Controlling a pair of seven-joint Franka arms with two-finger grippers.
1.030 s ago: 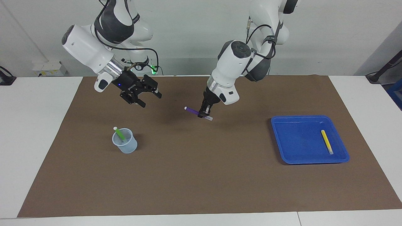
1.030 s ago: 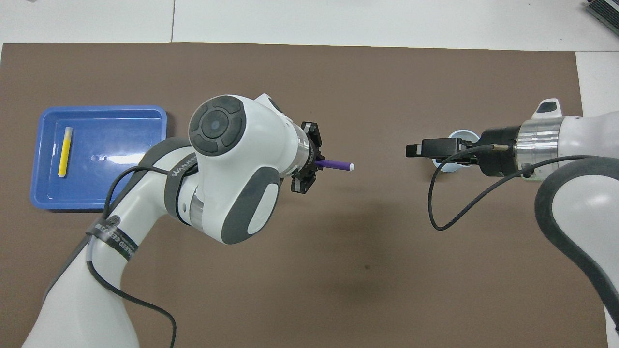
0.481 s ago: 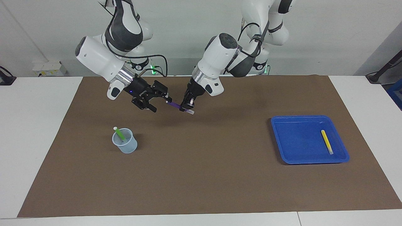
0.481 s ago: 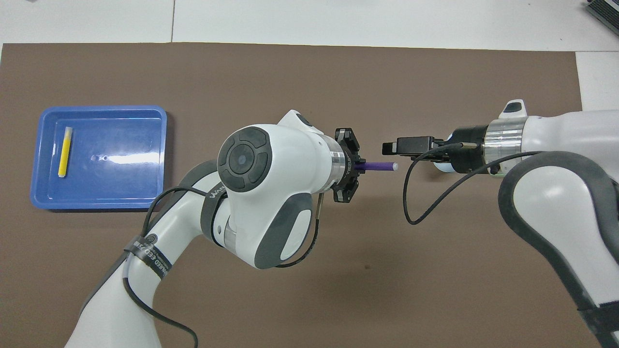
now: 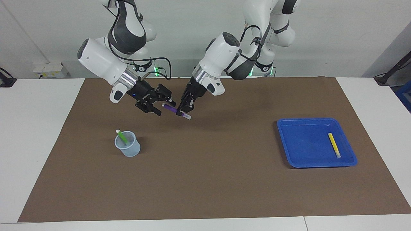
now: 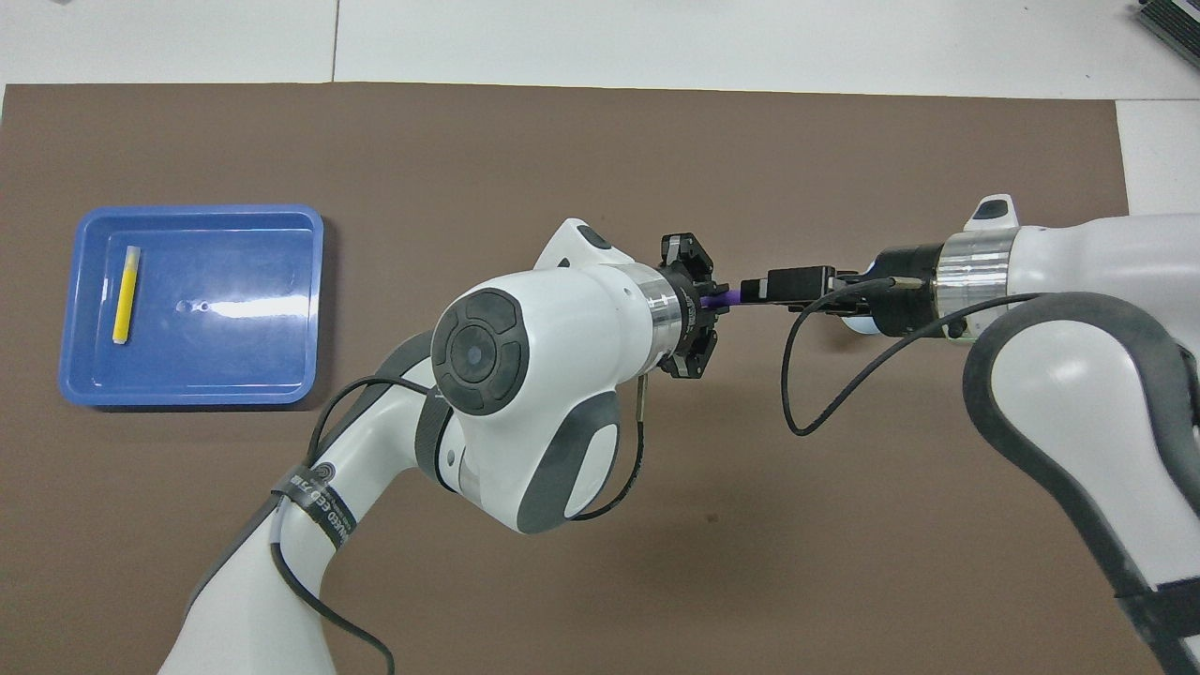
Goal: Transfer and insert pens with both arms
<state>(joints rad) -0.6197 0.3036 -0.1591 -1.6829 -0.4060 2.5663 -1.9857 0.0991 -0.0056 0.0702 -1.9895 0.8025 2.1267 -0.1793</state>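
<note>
Gripping purple pen (image 5: pixel 170 109), left hand (image 5: pixel 183 112); arm band (image 6: pixel 319 492) lettering perhaps "EED".

The left gripper (image 5: pixel 185 110) has carried the purple pen (image 5: pixel 169 108) between the right gripper's (image 5: pixel 163 106) fingers.

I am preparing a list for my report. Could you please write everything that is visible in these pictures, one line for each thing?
purple pen: 1, purple with whitish end, in the air over the mat, held by the left gripper, its free end between the right gripper's fingers
green pen: 1, bright green, leaning in the cup
yellow pen: 1, yellow, lying in the tray
cup: 1, pale blue, on the mat toward the right arm's end
tray: 1, blue, toward the left arm's end
mat: 1, brown, covering the table
left gripper: 1, black, shut on the purple pen
right gripper: 1, black, around the pen's free end
</note>
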